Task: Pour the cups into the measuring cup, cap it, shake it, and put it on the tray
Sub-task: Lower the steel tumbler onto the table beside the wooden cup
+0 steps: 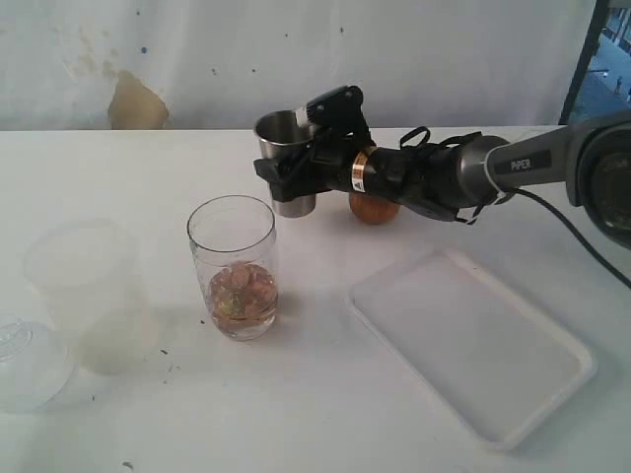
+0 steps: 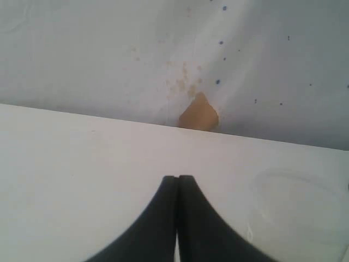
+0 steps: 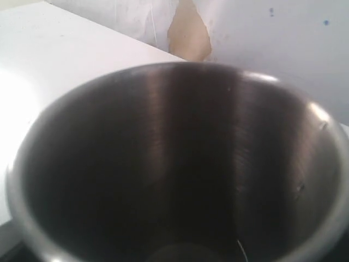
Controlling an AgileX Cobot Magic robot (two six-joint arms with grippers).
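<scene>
as the right gripper (image 1: 296, 172) reaches across the back of the table (image 1: 118, 168), its fingers look clasped around the steel tumbler (image 1: 279, 138), which stands upright with its base just above the surface. from the right wrist view i look straight into the tumbler, and i can see nothing in its dark bottom. the measuring cup (image 1: 234, 266) stands in front of it, nearer to me, with a brownish filling low inside. the left gripper (image 2: 177, 185) has its fingers pressed together with nothing between them, over bare table.

to do this step well, i think the tumbler must be lowered straight down and set on the table, because the wooden cup (image 1: 373, 209) sits just behind the forearm and a sideways sweep could knock it. if the wooden cup has something to pour, the rim should come over the mouth of the measuring cup first, and the tilt should be slow, since that mouth is not wide. the tray (image 1: 473, 345) waits on the right, well apart.

on the left stand a frosted plastic cup (image 1: 89, 296) and, near the edge, the cap (image 1: 25, 360). the table is white and smooth with some small dark specks. behind it the pale wall (image 1: 197, 49) is stained, with a brown patch (image 1: 136, 103) where the paint is gone.
</scene>
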